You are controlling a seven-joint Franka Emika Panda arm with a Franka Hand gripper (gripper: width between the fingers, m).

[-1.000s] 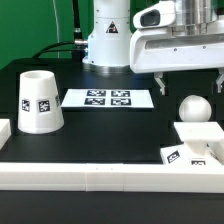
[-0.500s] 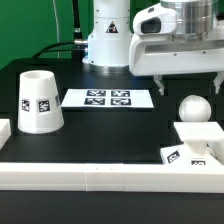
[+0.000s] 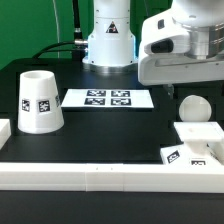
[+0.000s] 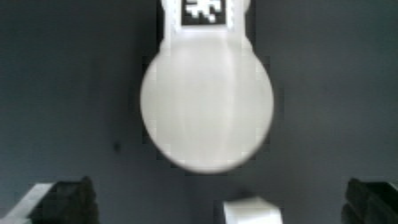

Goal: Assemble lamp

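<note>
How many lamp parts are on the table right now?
3. The shade stands at the exterior view's left; the bulb is at its right; the base sits beside the bulb, nearer the camera. None seems hidden.

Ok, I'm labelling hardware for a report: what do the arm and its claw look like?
The arm is glossy white with rounded joints and a boxy white-grey wrist housing. A dark cable trails beside its base. The claw has two dark, blocky fingers.

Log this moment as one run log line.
claw: open, above bulb | bulb: ungrasped | shade: standing apart | base: no bulb fitted
</note>
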